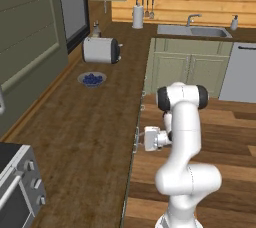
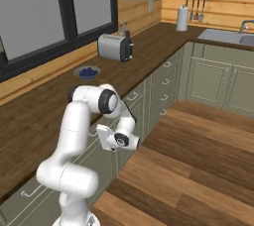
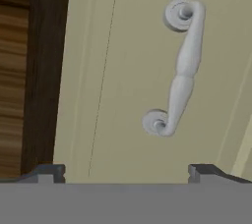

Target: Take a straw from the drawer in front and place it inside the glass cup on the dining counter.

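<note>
- Drawer (image 3: 128,80): front closed, directly ahead of the gripper (image 3: 125,171).
- Drawer handle (image 3: 178,66): not yet touched, just beyond the fingertips (image 3: 48,171).
- Fingers: spread apart, nothing between them.
- Straw: presumably inside the shut drawer, not retrieved.
- Remaining, by judgement: pull drawer open, pick straw, carry it to the cup.
- Worktop (image 1: 85,122): toaster (image 1: 101,50), bowl (image 1: 92,79).

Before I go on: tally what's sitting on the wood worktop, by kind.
Silver toasters: 1
Grey bowls of blue berries: 1
White paper-towel rolls: 1
White soap dispensers by the sink: 1
Small dark bottles behind the toaster: 2
Total: 6
</note>
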